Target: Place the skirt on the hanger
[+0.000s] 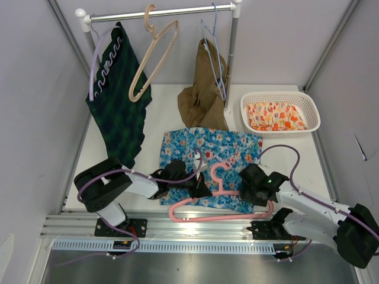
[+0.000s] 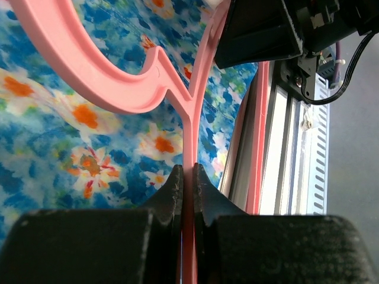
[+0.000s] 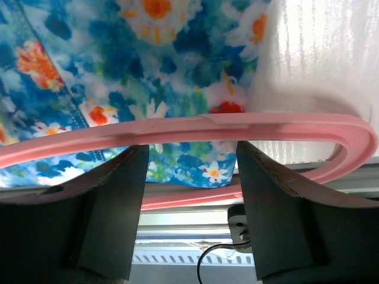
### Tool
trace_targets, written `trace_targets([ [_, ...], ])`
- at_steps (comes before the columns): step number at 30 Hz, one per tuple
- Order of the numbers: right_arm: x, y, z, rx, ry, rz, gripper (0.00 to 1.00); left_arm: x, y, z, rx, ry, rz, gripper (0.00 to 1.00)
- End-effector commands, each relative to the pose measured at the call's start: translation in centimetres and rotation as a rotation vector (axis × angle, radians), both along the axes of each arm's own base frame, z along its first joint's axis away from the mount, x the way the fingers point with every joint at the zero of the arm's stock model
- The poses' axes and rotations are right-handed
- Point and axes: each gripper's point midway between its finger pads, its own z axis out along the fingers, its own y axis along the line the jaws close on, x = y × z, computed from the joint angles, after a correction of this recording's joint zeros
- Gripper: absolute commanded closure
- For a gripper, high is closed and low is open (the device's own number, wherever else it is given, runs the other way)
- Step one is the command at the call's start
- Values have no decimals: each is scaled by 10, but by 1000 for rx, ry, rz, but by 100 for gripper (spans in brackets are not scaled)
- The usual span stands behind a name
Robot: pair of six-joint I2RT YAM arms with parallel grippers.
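The skirt (image 1: 207,145), blue with orange and white flowers, lies flat on the table in front of both arms. A pink hanger (image 1: 225,217) lies on its near part, hook pointing away from me. My left gripper (image 1: 201,189) is shut on a thin arm of the hanger (image 2: 118,89) just below the hook, over the skirt (image 2: 71,130). My right gripper (image 1: 249,188) is open at the hanger's right end. In the right wrist view the pink bar (image 3: 237,124) crosses just beyond its spread fingertips (image 3: 139,155), with the skirt (image 3: 118,71) beneath. Nothing sits between its fingers.
A clothes rail (image 1: 160,13) stands at the back. On it hang a green plaid garment (image 1: 118,106) on a lilac hanger, an empty beige hanger (image 1: 151,59) and a brown garment (image 1: 204,94) on a blue hanger. A white basket (image 1: 280,94) with orange cloth sits back right. A metal rail (image 1: 195,228) runs along the near edge.
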Motion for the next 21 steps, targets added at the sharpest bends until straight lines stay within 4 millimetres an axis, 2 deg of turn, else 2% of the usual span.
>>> trace_targets([
  [1,-1,4,3,22,13,7,38,-5,-2,-1,19,-41,-55,100],
  [3,0,8,0,33,13,10,44,-3,-2,-3,23,-41,-46,100],
  [4,-3,10,-5,35,28,14,52,0,-2,-3,29,-46,-33,100],
  [6,3,13,-2,40,9,18,58,4,-2,-4,38,-53,-21,100],
  [7,10,15,4,44,-7,9,69,6,-3,-3,40,-59,-14,100],
  [9,18,14,12,44,-26,13,77,8,-4,-2,37,-65,-9,100],
  [10,22,15,16,45,-34,14,85,10,-4,-1,37,-70,-6,100],
  [12,32,12,28,39,-53,10,90,13,-4,0,37,-80,4,100],
  [17,50,6,52,66,-87,-12,93,29,-1,7,25,-102,46,100],
  [20,50,5,60,78,-79,0,82,30,0,7,26,-100,40,100],
  [21,47,6,59,70,-75,10,75,28,-1,8,19,-97,26,100],
])
